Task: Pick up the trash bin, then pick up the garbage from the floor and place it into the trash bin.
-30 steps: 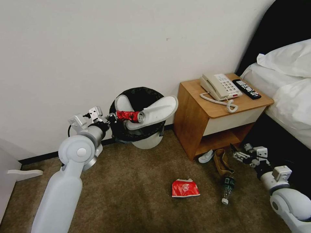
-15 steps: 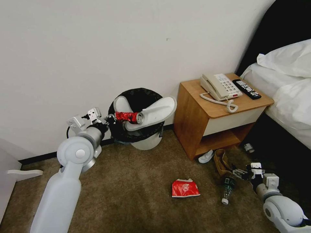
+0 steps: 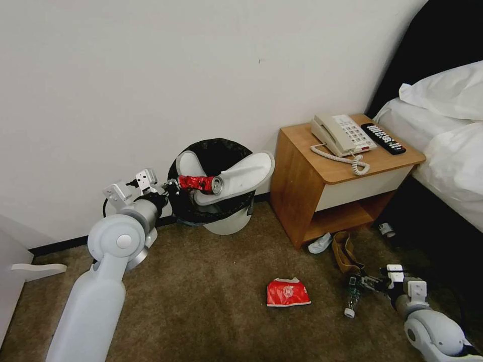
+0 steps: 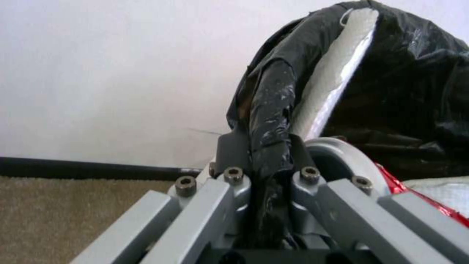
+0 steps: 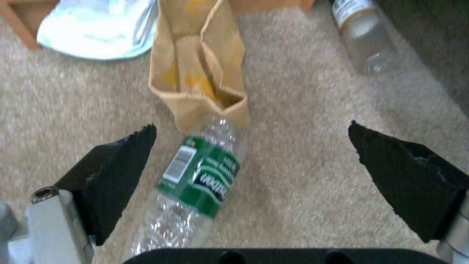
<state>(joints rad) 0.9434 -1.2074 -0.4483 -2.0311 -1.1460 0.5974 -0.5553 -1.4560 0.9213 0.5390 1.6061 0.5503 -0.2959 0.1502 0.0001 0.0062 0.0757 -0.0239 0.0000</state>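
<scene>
Now my right gripper (image 5: 251,176) hangs spread above the clear bottle (image 5: 195,183), nearer one finger; my left gripper (image 4: 263,161) clamps the trash bin (image 3: 229,221) rim.

Your head view looks forward and down from above at the carpet (image 3: 201,296), wall and nightstand (image 3: 322,186). Your left wrist view sits very close against the trash bin (image 4: 273,121) rim at far left (also seen from the head). Your right wrist view looks down, near the clear bottle (image 5: 195,190) and brown paper bag (image 5: 198,58) at near right, shared likewise.
</scene>
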